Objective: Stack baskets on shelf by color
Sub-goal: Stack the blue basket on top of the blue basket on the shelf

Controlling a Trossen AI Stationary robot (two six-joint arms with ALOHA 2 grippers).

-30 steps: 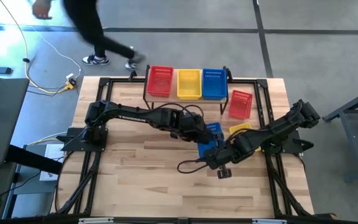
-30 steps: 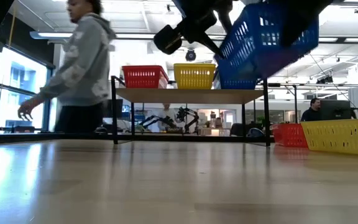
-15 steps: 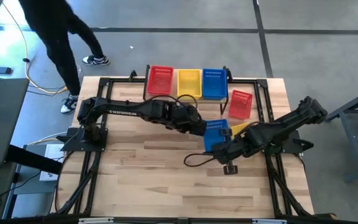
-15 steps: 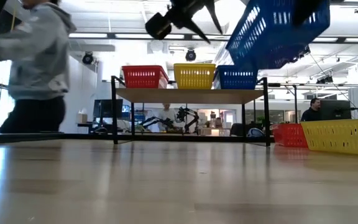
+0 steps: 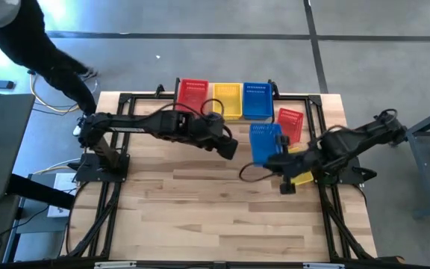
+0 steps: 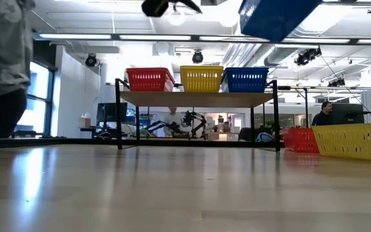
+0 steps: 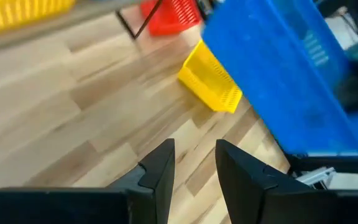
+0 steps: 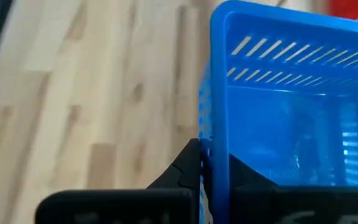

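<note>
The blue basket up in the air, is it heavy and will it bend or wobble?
Probably light: the right hand lifts the blue basket pinching just one wall. It looks fairly stiff, since its mesh walls stay straight in the right wrist view. It may wobble or tip, being held at one edge only.
</note>
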